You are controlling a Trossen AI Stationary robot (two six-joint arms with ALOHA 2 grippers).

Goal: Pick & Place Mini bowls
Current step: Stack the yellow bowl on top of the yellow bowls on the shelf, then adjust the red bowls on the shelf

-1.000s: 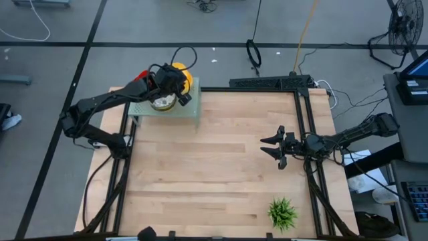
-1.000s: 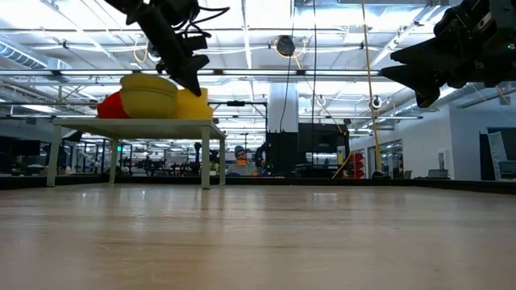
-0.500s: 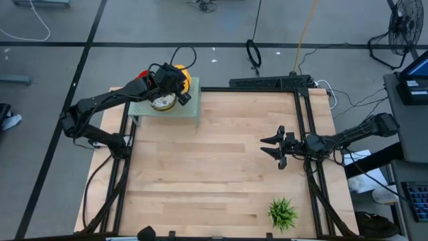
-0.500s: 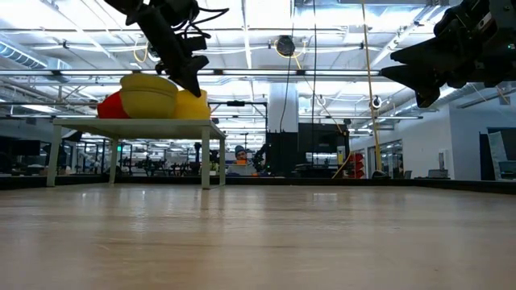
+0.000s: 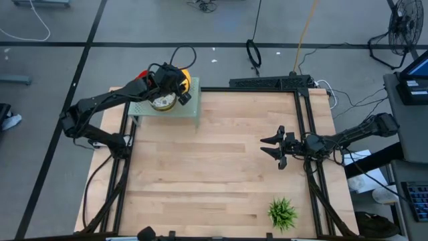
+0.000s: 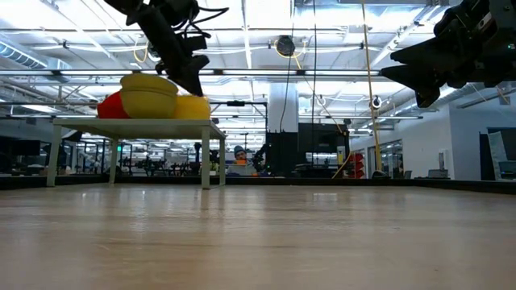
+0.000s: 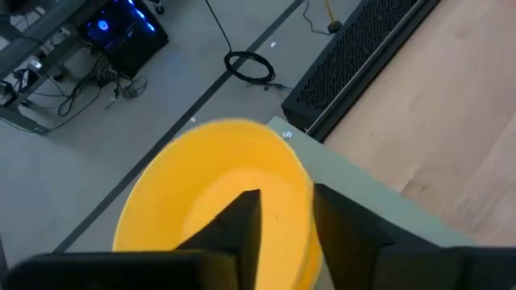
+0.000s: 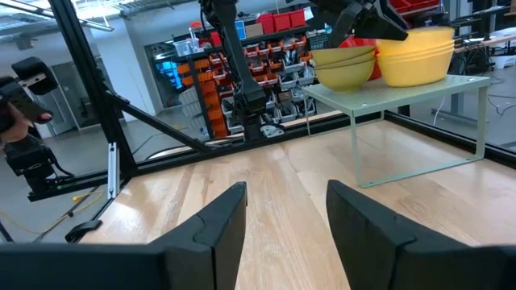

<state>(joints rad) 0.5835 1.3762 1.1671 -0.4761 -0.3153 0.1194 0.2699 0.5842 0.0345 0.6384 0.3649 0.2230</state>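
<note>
A pale green stand (image 5: 189, 111) sits at the table's far left corner and carries the mini bowls: a white patterned one (image 5: 162, 102), red (image 6: 108, 106) and a yellow stack (image 6: 149, 95). My left gripper (image 7: 286, 216) hovers over the stand's far right corner, open. One finger is inside a yellow bowl (image 7: 201, 185) and one outside its rim. That bowl (image 6: 193, 107) rests level on the stand by its base. My right gripper (image 5: 271, 148) waits open above the table's right side. My left gripper stands astride the yellow bowl's rim (image 7: 310, 184), slanting down from the table's left. I cannot tell whether either finger touches the rim. The bowl sits on the stand.
A small green plant (image 5: 282, 213) stands near the front right corner. A black frame (image 5: 271, 83) runs along the table's far and right edges. Bare wood (image 5: 214, 167) lies between the stand and the plant.
My left gripper has opened without moving from its place. The yellow bowl at the stand's far right corner was raised and tipped between the fingers. It has sunk and now lies level on the stand.
</note>
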